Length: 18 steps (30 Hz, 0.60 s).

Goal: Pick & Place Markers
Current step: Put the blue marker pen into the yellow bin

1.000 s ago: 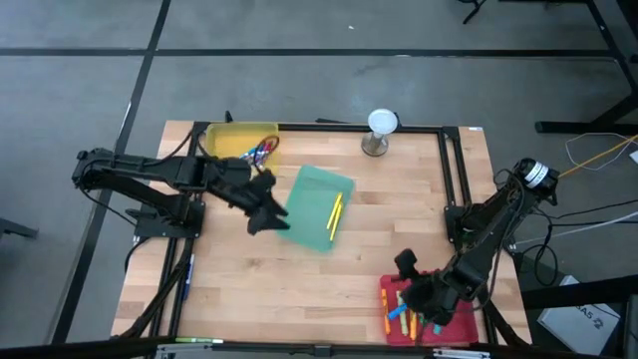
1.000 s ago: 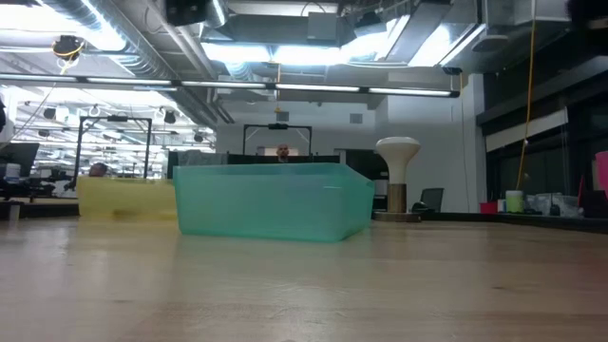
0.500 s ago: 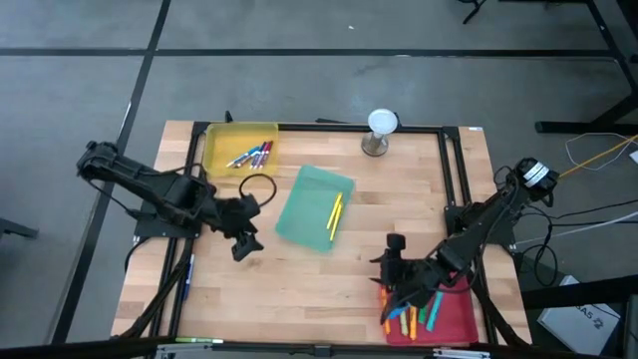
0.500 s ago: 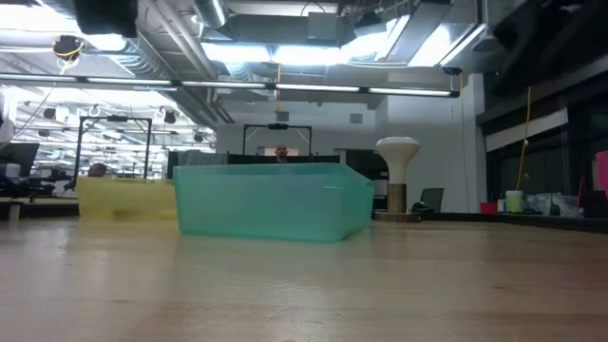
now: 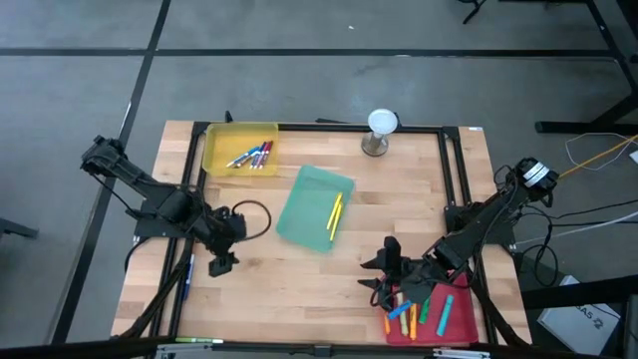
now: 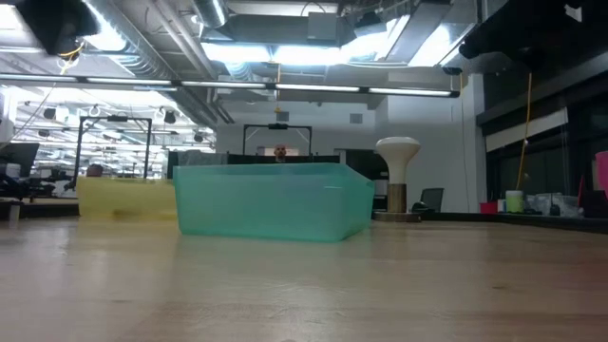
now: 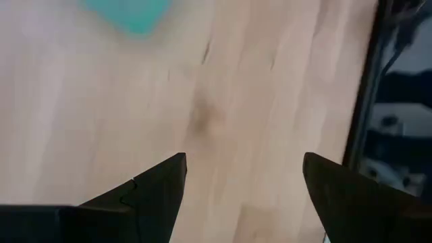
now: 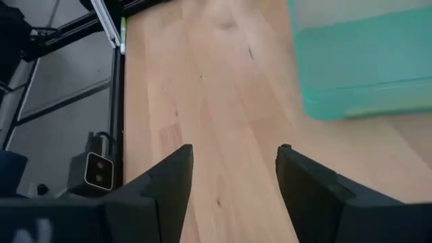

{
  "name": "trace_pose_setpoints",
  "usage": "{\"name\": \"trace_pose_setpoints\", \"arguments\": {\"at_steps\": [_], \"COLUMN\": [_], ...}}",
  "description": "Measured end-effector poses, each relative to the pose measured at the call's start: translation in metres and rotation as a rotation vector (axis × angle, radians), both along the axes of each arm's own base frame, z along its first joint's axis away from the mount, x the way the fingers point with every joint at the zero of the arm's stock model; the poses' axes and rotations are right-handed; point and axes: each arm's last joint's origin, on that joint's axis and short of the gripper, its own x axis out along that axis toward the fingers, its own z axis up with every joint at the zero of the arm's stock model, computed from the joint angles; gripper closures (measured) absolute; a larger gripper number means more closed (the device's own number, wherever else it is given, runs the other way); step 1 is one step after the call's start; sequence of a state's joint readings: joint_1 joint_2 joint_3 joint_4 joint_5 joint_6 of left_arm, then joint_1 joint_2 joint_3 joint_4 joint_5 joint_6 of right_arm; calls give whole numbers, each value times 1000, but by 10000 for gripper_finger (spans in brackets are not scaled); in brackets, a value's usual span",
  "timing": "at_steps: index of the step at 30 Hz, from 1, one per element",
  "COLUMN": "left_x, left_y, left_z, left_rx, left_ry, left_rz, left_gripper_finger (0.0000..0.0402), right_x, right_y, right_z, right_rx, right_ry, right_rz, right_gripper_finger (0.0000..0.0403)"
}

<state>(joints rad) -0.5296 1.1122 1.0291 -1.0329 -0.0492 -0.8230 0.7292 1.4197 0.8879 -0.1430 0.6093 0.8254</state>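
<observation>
My left claw (image 5: 221,263) hangs spread and empty over bare wood near the left edge of the surface (image 5: 299,289), close to a blue marker by the left rail; its two fingers (image 7: 158,196) frame only plank in the left wrist view. If I call on it next, a long reach is needed, and a hasty swing could clip the wall of the yellow tray (image 5: 214,160) at the back left, where a small bunch of markers (image 5: 251,155) lies, and scatter them. The green tray (image 5: 304,204) sits in the middle with two yellow markers (image 5: 334,214) inside, lying close together; a pinch aimed at one could drag the other along or tip the light tray. My right claw (image 5: 377,271) hovers just beside the red tray (image 5: 461,314) at the front right, parted and carrying nothing as far as I can judge, for its fingers (image 8: 307,185) show only bare wood and the green tray beyond. The heap of mixed markers (image 5: 407,314) in the red tray lies crossed and touching, so I judge a grasp there may catch two at once or slip off a round barrel. The white-topped stand (image 5: 380,132) at the back edge lies clear of my left claw's path toward the yellow tray.
</observation>
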Motion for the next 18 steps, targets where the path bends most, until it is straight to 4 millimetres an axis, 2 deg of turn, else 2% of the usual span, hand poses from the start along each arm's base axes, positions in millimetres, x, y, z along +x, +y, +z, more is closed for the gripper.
{"name": "trace_pose_setpoints", "arguments": {"at_steps": [4, 8, 12, 18], "left_x": [-10, -22, -31, -47], "left_y": [-9, -18, -28, -43], "left_z": [-21, -37, -39, -41], "left_rx": [-43, -132, -197, -195], "left_ry": [105, 242, 334, 409], "left_rz": [-21, -9, 27, 48], "left_gripper_finger": [117, 153, 223, 356], "right_x": [0, 0, 0, 0], "right_y": [0, 0, 0, 0], "right_z": [0, 0, 0, 0], "right_rx": [13, 14, 11, 0], "right_ry": [-3, -3, -3, -7], "right_rz": [-6, -8, -7, -10], "right_gripper_finger": [194, 194, 194, 194]}}
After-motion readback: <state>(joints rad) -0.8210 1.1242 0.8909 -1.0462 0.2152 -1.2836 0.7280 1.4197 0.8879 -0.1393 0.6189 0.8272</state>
